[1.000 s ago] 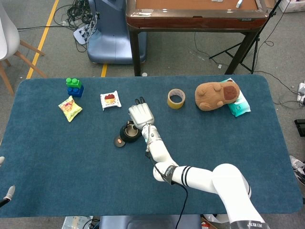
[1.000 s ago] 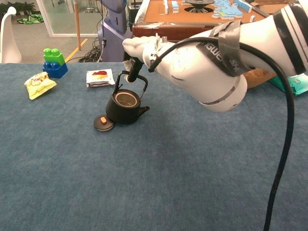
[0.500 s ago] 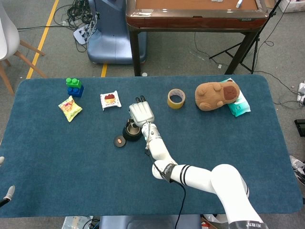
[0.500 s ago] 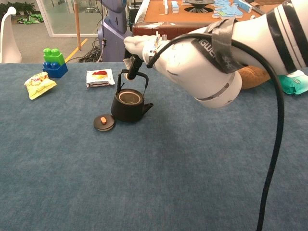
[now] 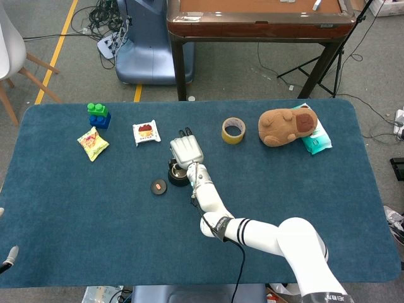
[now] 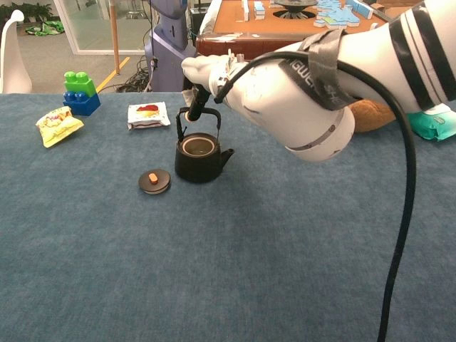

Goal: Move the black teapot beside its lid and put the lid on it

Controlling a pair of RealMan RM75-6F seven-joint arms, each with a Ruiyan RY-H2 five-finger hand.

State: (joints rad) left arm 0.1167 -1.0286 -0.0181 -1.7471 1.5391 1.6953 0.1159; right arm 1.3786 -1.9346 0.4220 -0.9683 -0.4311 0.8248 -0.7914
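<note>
Fingers (image 6: pixel 198 102) of our right hand (image 5: pixel 187 151) pinch the round black teapot's (image 6: pixel 200 157) wire handle; its disc lid (image 6: pixel 154 180) lies apart on the felt desk (image 6: pixel 235 263).

on the blue table (image 5: pixel 95 208) sit green and blue blocks (image 5: pixel 98 115), a yellow snack bag (image 5: pixel 92 143), a white snack packet (image 5: pixel 146 132), a tape roll (image 5: pixel 233 130), and a brown plush toy (image 5: pixel 287 126) lying on a teal pack (image 5: pixel 317 139).
</note>
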